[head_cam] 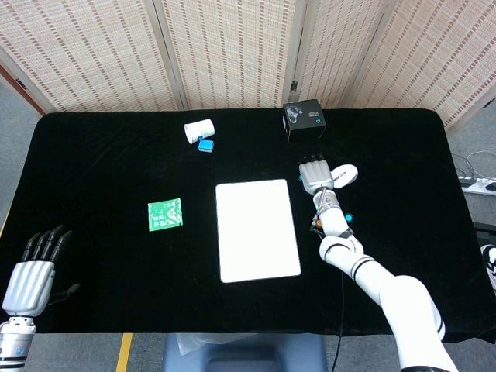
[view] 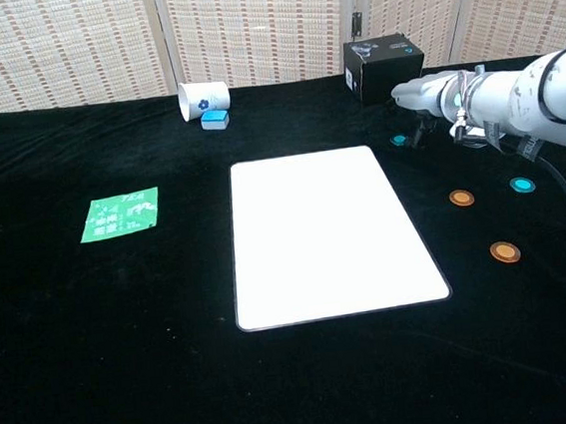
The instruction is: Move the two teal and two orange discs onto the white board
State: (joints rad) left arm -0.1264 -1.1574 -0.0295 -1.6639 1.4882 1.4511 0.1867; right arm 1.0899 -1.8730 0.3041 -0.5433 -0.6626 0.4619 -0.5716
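Observation:
The white board (head_cam: 257, 230) (view: 323, 233) lies mid-table with nothing on it. In the chest view one teal disc (view: 399, 141) sits just right of the board's far corner, an orange disc (view: 461, 197) and a second teal disc (view: 522, 185) lie further right, and another orange disc (view: 504, 251) is nearest. My right hand (head_cam: 314, 177) (view: 424, 92) hovers over the far teal disc, fingers stretched out, holding nothing. From the head view it covers that disc, and the arm hides the orange ones; one teal disc (head_cam: 349, 218) shows. My left hand (head_cam: 31, 275) is spread at the lower left.
A black box (head_cam: 303, 118) (view: 382, 66) stands at the back, close behind my right hand. A white oval object (head_cam: 345, 174) lies beside that hand. A tipped white cup (head_cam: 198, 129) with a small blue block (head_cam: 205, 145) sits back left. A green packet (head_cam: 165, 214) lies left of the board.

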